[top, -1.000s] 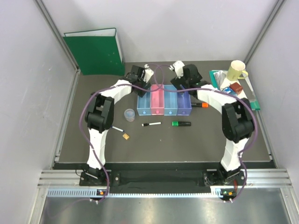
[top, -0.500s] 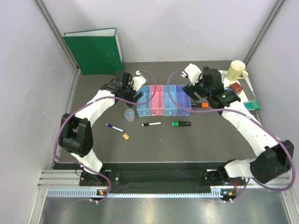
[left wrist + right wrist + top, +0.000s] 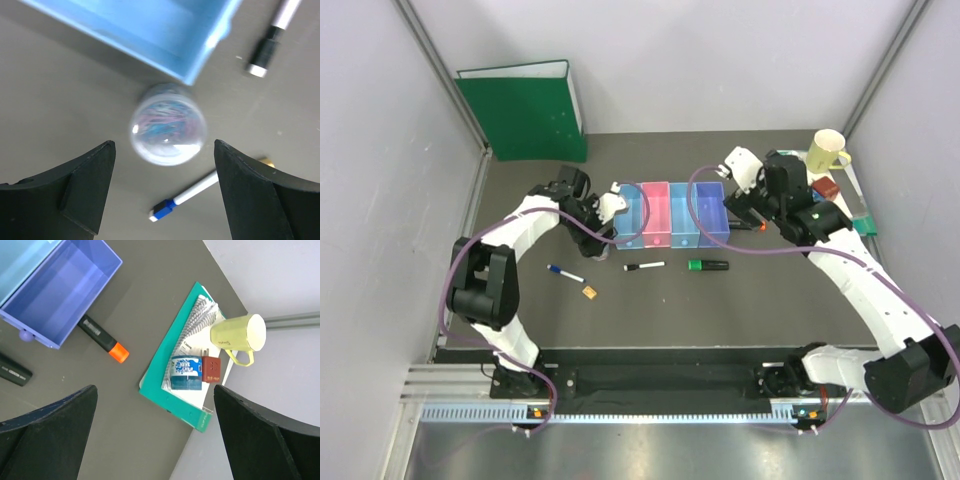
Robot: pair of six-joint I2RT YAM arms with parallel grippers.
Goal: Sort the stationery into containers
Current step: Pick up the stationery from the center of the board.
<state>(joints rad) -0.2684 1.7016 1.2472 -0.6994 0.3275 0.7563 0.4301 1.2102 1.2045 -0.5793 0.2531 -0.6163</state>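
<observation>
My left jaws stand wide over the small round jar [image 3: 168, 131], one finger on each side and neither touching it. The jar sits upright on the worktop [image 3: 720, 310] left of centre, just beside the near corner of the end light blue bin [image 3: 150, 35]. That closeness is the risk I see: coming down off-line, a finger could catch the bin wall and shove the whole row of bins [image 3: 670, 215]. The jar looks smooth and round, so an off-centre squeeze could squirt it sideways toward the blue-capped pen [image 3: 192, 194] lying near it. My right jaws are also wide and hold nothing, above the right end of the row, where the orange-capped highlighter [image 3: 102, 339] lies just beside the purple bin [image 3: 60, 295]. The surface is dark, matte and flat. Pale walls close it in on three sides, and a green binder [image 3: 525, 115] leans at the far-left corner.
</observation>
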